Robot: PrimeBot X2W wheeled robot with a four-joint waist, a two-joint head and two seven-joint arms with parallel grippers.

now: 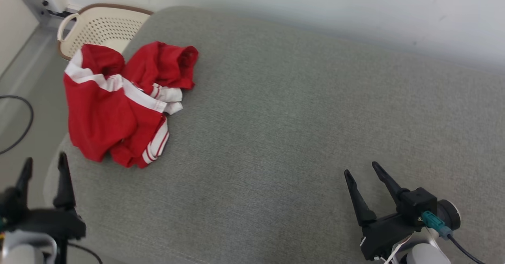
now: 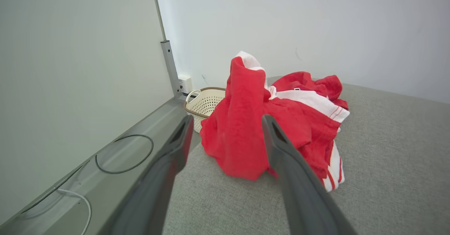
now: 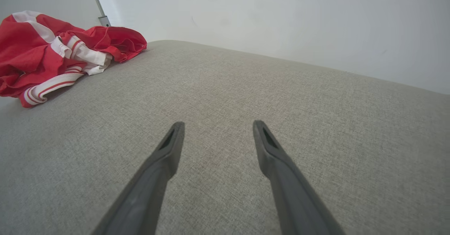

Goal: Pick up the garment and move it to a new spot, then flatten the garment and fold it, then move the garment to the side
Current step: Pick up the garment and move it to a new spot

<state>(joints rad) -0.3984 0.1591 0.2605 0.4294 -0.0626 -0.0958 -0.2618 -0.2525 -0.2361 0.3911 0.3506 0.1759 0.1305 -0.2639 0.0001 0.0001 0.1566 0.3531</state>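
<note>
Ahead of my right end effector [image 1: 361, 167] stretches the grey padded surface [image 1: 296, 118], bare and open out to its far edge by the wall. I see the crumpled red-and-white garment [image 1: 106, 110] at the pad's left edge, just ahead of my left end effector [image 1: 45, 157] and well apart from the right one. Its longer run slants near-left to far-right, striped hem toward me, one red opening facing far-right. A perforated basket [image 1: 102, 25] stands beyond it. Both end effectors stand apart, holding nothing.
</note>
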